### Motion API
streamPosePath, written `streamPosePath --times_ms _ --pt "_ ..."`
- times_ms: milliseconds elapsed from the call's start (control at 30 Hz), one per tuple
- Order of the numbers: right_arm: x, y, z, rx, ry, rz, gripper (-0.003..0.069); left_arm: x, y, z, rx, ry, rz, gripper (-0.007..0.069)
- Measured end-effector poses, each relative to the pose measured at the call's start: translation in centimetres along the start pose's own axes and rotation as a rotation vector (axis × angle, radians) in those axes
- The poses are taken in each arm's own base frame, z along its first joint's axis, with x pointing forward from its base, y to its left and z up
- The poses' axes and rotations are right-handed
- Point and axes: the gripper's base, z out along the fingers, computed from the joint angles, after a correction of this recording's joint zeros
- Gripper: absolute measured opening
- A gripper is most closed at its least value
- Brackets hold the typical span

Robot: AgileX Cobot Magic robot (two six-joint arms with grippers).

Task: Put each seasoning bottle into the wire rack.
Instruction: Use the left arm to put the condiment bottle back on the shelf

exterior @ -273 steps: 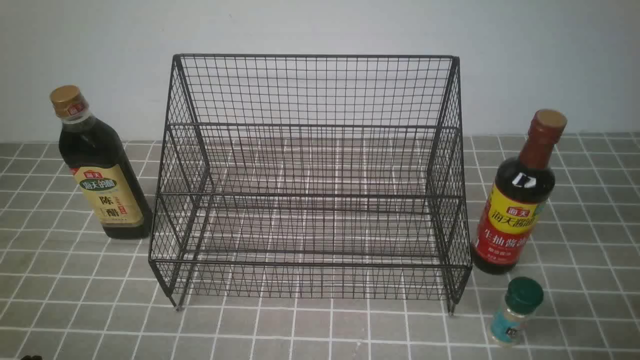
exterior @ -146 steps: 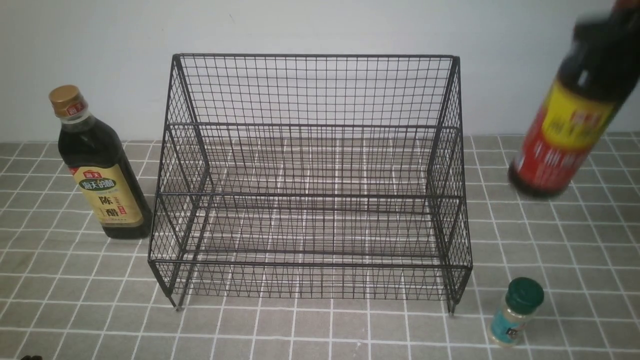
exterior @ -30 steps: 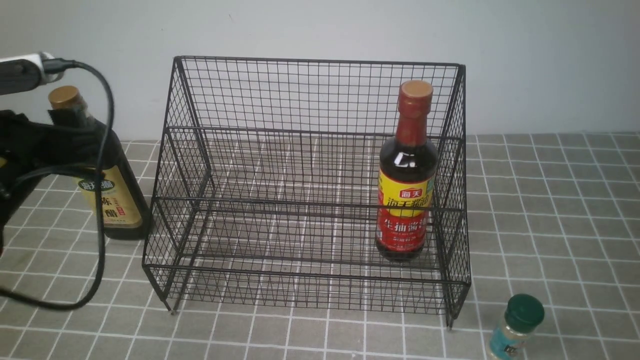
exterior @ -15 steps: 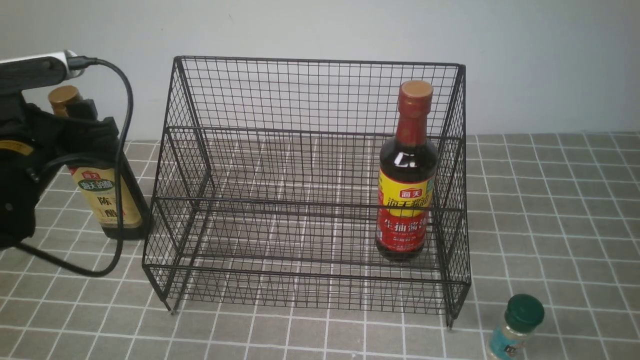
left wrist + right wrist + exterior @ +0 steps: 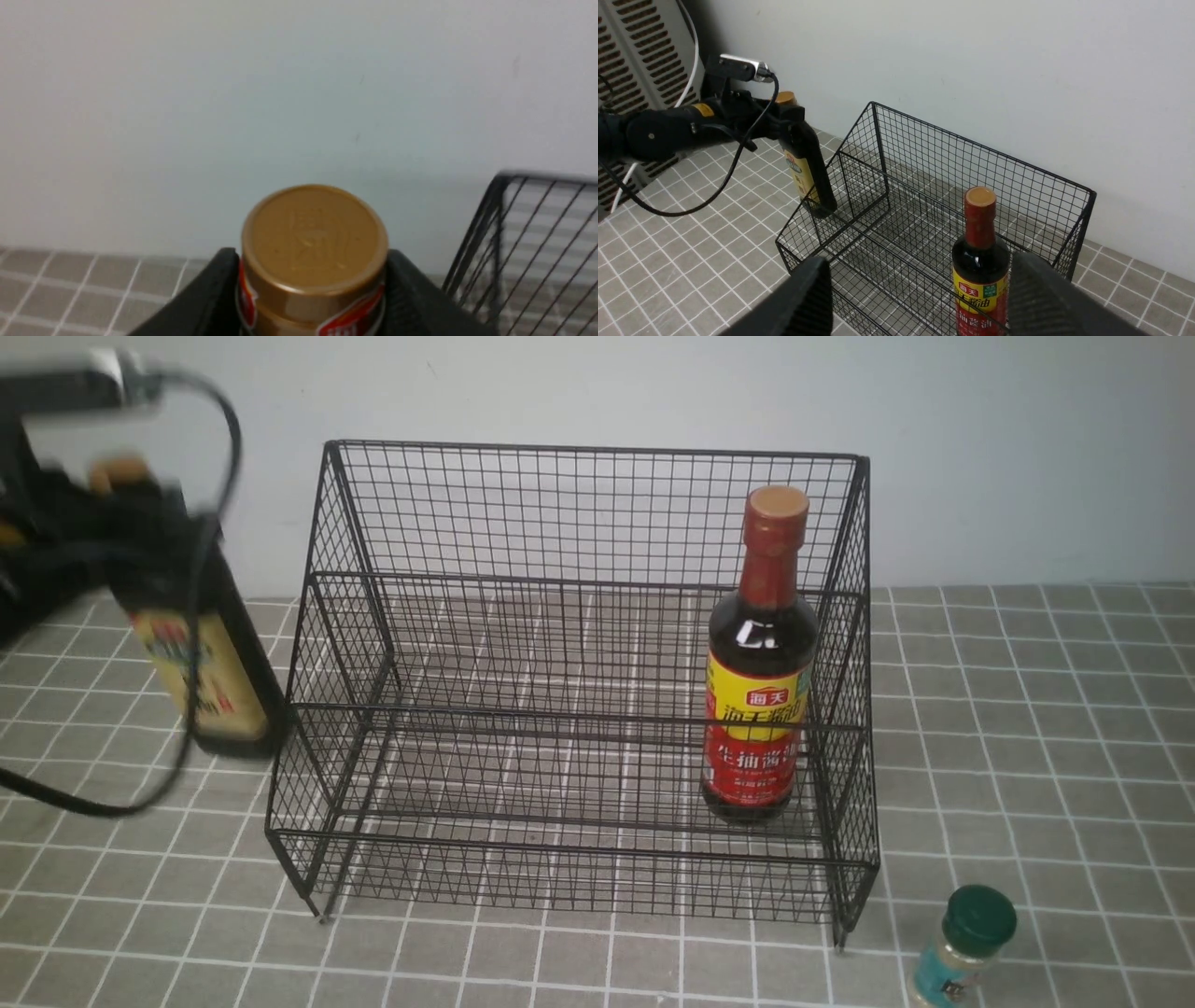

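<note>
Gripping the gold-capped bottle [image 5: 219, 653] near its neck, our left pincer [image 5: 312, 284] is clamped left of the wire rack [image 5: 569, 709], whose side mesh stands between that bottle and the tiers. Our right pincer [image 5: 920, 298] has its fingers apart. We see the red-necked bottle [image 5: 761, 663] inside the rack, the green-capped shaker [image 5: 966, 943] outside it to the right, and a pale wall [image 5: 1027, 457] behind.
</note>
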Motion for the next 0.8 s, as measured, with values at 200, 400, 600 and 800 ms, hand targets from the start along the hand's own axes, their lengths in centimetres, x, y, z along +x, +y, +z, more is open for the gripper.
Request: streamPosePath --times_ms 200,400,600,800 --pt "0.0 0.0 0.0 -0.003 0.0 0.001 0.0463 -7.9 -0.7 -4.0 0.048 -0.186 0.023 0.0322" --pt "0.0 0.0 0.0 -0.003 0.0 0.002 0.0463 -12.3 -2.0 -6.1 0.124 -0.259 -0.041 0.0322" --pt "0.0 0.0 0.0 -0.003 0.0 0.002 0.0463 -14.1 -5.8 -6.6 0.271 -0.304 -0.072 0.0322" --pt "0.0 0.0 0.0 -0.003 0.0 0.002 0.0463 -12.5 -8.4 -2.5 0.309 -0.267 -0.084 0.0322"
